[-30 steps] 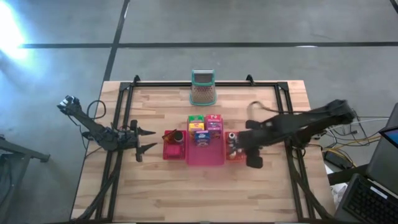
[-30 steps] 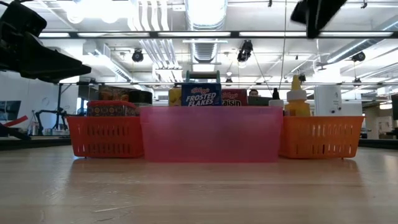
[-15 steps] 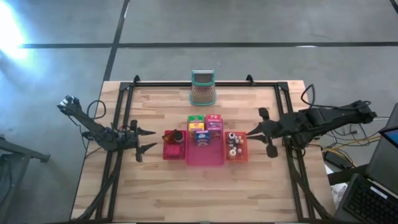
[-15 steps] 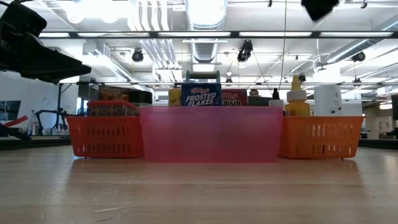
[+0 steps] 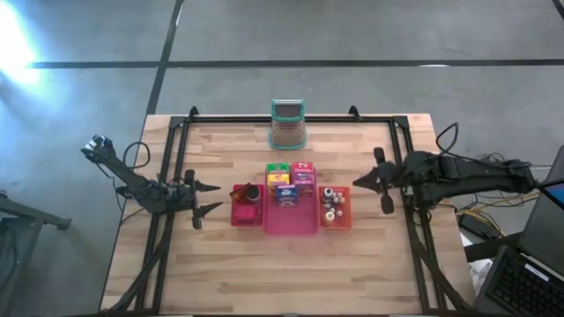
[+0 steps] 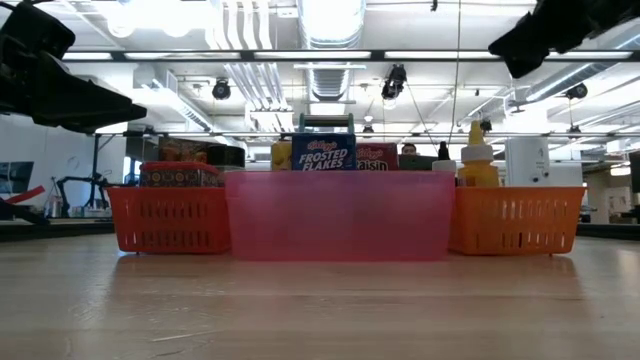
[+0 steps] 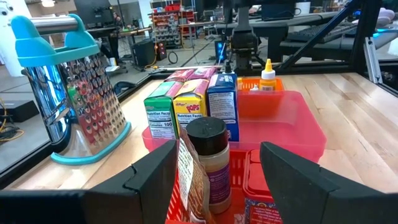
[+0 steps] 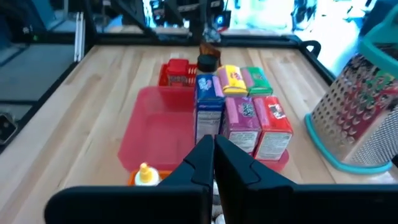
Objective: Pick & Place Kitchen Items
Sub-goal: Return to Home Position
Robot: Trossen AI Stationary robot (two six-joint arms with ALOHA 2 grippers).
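wooden table [image 5: 220, 264] holds a grater [image 5: 287, 128] (behind the cereal boxes [image 5: 291, 180]).

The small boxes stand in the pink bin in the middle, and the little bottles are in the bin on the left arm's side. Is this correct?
Not quite: the high view shows the little bottles in the orange bin on the right arm's side. The small boxes do stand in the pink bin in the middle.

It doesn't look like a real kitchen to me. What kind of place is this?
Most likely a robotics lab or workshop, not a kitchen. Bare ceiling ducts hang overhead, the floor is plain concrete, and a robot's left arm and right arm flank a wooden table.
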